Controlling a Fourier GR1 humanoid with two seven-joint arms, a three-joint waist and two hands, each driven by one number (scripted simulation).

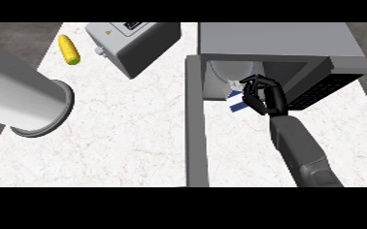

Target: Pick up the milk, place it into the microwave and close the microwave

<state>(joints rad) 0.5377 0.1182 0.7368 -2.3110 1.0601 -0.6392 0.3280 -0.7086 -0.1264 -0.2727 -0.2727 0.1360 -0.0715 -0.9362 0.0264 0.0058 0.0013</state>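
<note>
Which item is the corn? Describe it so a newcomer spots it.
Start at the grey toaster near the counter's far left. The corn cob lies left of it, apart from it, on white marble. It is the only yellow thing, with a green tip.

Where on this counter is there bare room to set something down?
The widest bare patch of counter lies between the grey cylinder at the left and the open microwave door, below the toaster and corn cob. It is crowded at the microwave mouth, where the right hand curls round the milk.
</note>
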